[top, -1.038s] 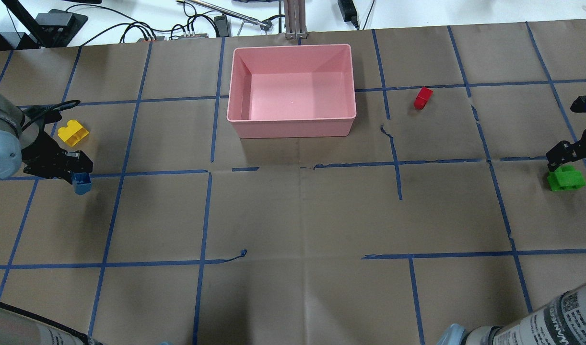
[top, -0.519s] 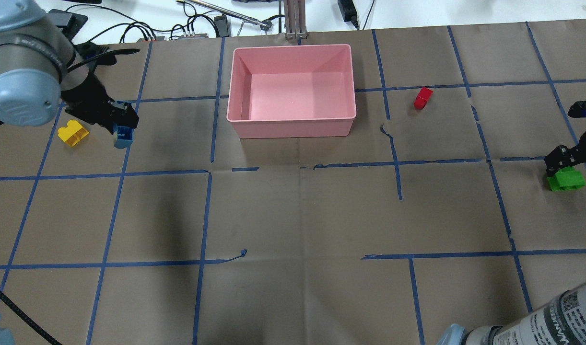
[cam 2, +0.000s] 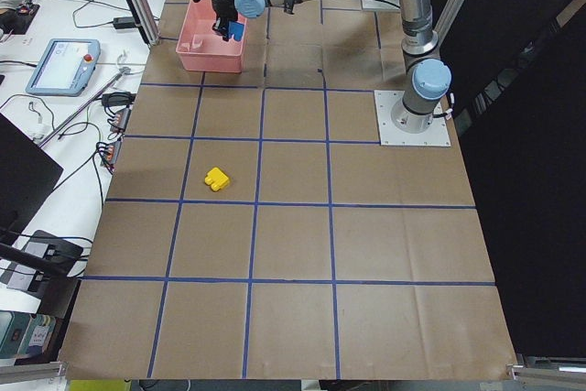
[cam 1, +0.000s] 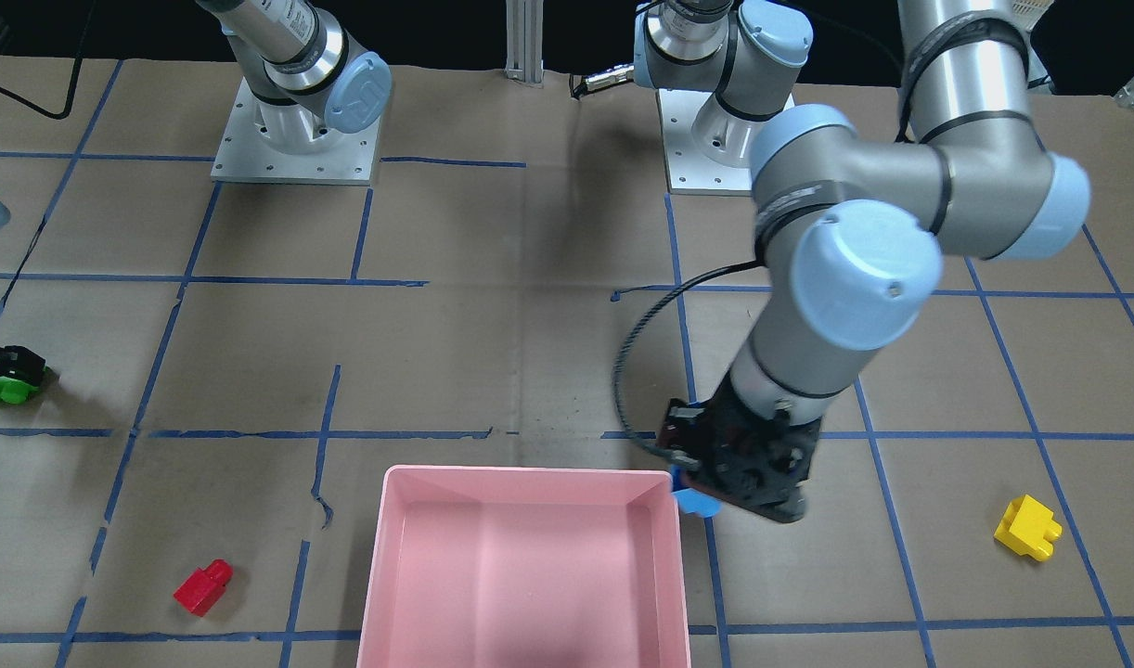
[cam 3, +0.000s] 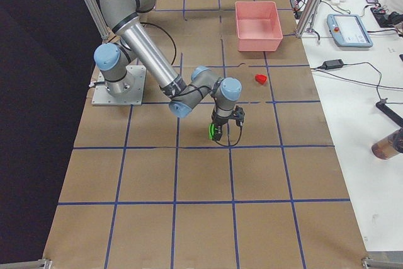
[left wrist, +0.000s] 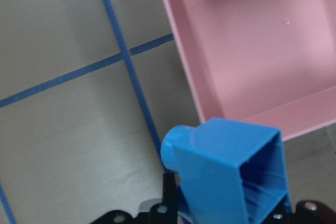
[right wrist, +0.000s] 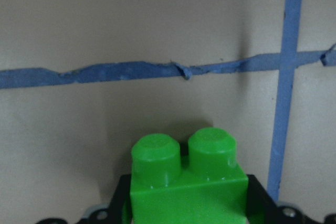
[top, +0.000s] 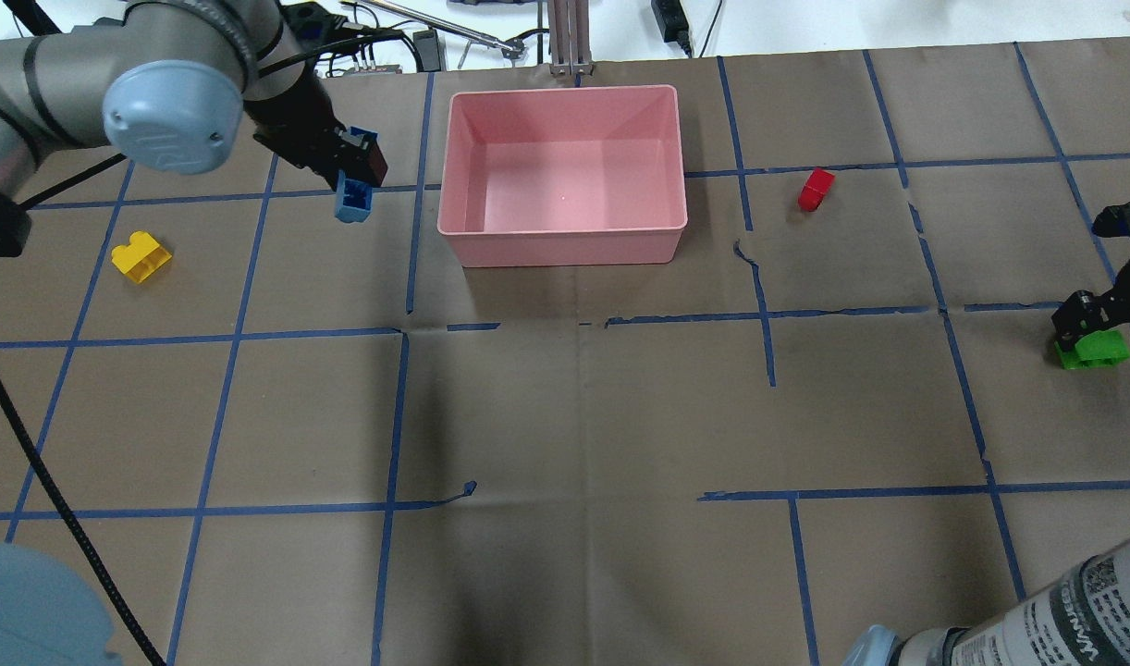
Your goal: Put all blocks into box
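My left gripper point(top: 354, 174) is shut on the long blue block point(top: 353, 200) and holds it in the air just beside the pink box's point(top: 565, 246) left wall. The left wrist view shows the blue block point(left wrist: 231, 177) with the box's rim point(left wrist: 181, 56) close beside it. My right gripper point(top: 1098, 326) is down on the green block point(top: 1094, 351) on the table's right half. The jaws are closing around the green block point(right wrist: 189, 187), which rests on the table. The yellow block point(top: 141, 256) lies far left. The red block point(top: 816, 189) lies right of the box.
The box's inside holds no blocks. Cables and equipment point(top: 371, 55) lie beyond the table's far edge. A slack black cable point(cam 1: 632, 371) hangs from my left wrist. Blue tape lines grid the brown table cover.
My left arm has carried the blue block from beside the yellow block, up and right, to the box's left side. My right gripper has lowered onto the green block.
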`<state>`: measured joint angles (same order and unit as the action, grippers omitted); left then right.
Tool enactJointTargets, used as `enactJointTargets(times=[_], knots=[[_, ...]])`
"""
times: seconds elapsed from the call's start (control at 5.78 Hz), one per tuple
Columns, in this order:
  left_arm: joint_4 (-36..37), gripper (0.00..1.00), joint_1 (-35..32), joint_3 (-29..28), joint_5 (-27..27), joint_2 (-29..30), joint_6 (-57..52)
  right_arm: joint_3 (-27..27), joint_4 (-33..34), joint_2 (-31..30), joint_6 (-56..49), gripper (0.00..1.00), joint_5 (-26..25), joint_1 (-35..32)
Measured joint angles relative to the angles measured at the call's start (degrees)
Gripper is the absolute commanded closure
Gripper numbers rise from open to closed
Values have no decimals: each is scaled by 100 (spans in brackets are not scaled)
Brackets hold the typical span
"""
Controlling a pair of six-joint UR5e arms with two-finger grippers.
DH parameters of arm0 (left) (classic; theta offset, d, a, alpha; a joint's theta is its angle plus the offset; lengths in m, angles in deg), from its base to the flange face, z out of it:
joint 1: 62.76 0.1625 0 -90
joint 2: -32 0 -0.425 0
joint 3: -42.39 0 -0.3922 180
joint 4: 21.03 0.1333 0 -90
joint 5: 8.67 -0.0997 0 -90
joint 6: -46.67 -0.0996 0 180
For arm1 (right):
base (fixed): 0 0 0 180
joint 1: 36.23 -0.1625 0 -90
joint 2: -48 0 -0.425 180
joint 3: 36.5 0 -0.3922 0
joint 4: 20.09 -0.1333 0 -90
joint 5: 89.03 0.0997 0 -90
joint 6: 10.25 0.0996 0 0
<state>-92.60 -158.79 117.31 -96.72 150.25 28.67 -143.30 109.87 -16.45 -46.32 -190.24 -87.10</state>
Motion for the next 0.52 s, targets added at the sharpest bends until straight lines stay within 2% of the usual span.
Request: enactJointTargets(times=[0.17,0.35,0.52], knots=[[14,65,-312,-496,-36,539,51,27,-17,-8,-3,75,-30,-1],[63,1,-445,-723,-57,852,68,96,-49,-51,-7,75,-9,-10],[120,1,-472,-774,-57,943,64,272,-166,-192,-12,75,100,-48]])
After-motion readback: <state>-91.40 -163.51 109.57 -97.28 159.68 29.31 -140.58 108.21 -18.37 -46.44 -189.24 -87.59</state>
